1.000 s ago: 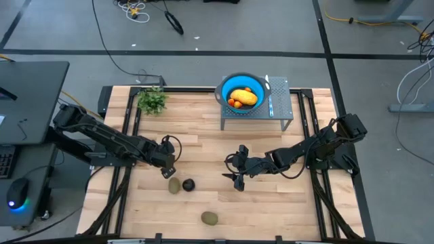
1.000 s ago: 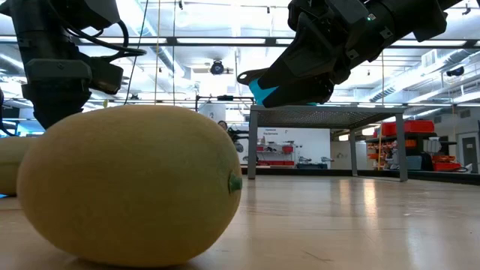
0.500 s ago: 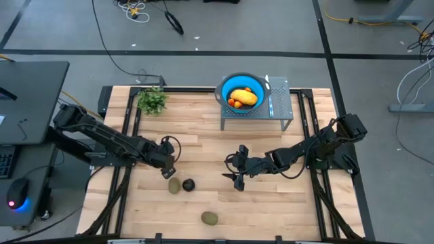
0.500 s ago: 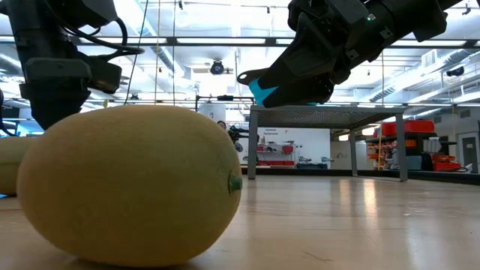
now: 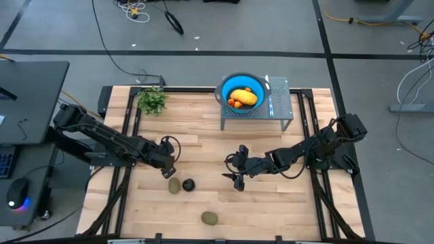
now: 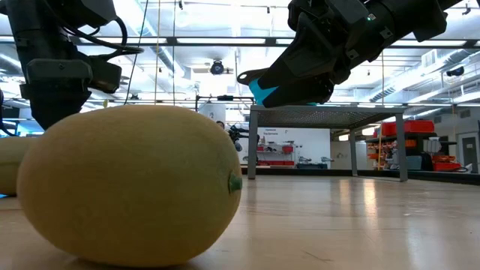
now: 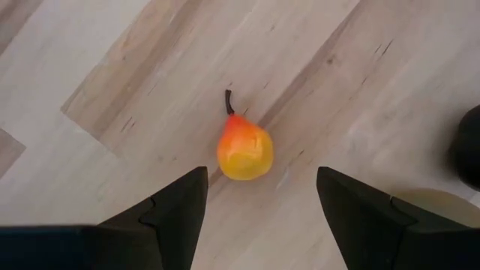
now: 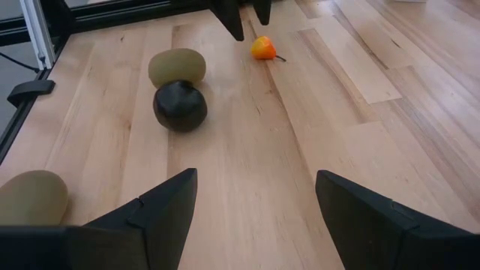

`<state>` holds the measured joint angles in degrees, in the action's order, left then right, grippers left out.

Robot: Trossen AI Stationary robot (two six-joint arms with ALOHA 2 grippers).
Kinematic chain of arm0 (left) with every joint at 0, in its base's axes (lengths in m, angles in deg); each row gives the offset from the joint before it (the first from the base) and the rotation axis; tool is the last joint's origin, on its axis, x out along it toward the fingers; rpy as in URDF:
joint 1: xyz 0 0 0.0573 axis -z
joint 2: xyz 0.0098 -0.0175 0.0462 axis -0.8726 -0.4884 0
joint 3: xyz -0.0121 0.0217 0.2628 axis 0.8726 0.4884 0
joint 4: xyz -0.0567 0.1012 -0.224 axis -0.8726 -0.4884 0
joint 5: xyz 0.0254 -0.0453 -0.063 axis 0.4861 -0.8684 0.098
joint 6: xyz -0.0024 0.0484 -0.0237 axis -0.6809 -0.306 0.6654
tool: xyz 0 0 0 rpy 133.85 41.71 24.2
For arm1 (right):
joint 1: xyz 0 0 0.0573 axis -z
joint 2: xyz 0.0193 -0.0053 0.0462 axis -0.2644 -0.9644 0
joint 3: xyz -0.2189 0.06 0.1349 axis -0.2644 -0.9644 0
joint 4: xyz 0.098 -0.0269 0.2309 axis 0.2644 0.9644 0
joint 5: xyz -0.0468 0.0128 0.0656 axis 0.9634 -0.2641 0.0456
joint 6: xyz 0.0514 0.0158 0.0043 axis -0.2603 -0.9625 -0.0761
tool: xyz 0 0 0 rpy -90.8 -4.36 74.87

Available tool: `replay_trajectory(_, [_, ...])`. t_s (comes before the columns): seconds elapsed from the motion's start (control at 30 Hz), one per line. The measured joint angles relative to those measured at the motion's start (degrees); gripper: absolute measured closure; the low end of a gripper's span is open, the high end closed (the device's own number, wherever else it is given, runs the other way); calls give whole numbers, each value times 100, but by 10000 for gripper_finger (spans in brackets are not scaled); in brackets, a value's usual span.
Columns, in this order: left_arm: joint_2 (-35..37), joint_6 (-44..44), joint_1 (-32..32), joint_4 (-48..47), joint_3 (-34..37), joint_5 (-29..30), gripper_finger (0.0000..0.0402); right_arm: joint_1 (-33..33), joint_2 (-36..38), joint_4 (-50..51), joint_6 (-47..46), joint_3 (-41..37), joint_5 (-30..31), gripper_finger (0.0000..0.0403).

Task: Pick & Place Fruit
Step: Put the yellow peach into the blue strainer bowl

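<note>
We've got our left gripper (image 7: 255, 196) hanging right over the little orange pear (image 7: 244, 148), fingers (image 7: 177, 204) open either side, stem pointing away from us.

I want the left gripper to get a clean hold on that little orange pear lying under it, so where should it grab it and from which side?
Grip the small orange pear across its round belly, coming straight down from above. It lies on its side on the bare table, thin stem pointing away, and the left gripper hangs open over it, the fingers already flanking it. The stem looks too thin to pinch.
</note>
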<state>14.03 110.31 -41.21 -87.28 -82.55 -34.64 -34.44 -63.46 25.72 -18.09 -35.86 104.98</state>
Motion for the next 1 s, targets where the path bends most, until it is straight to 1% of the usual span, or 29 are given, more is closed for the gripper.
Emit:
replay_trajectory(0.3, [0, -82, 15, 308, 2, 99, 143, 0, 0, 0, 0, 0, -1, 121])
replay_trajectory(0.47, [0, -90, 15, 307, 2, 119, 143, 1, 0, 0, 0, 0, -1, 121])
replay_trajectory(0.77, [0, -107, 15, 313, 2, 391, 143, 2, 0, 0, 0, 0, 0, 121])
replay_trajectory(1.0, [0, -121, 48, 313, 2, 465, 143, 2, 0, 0, 0, 0, 0, 121])
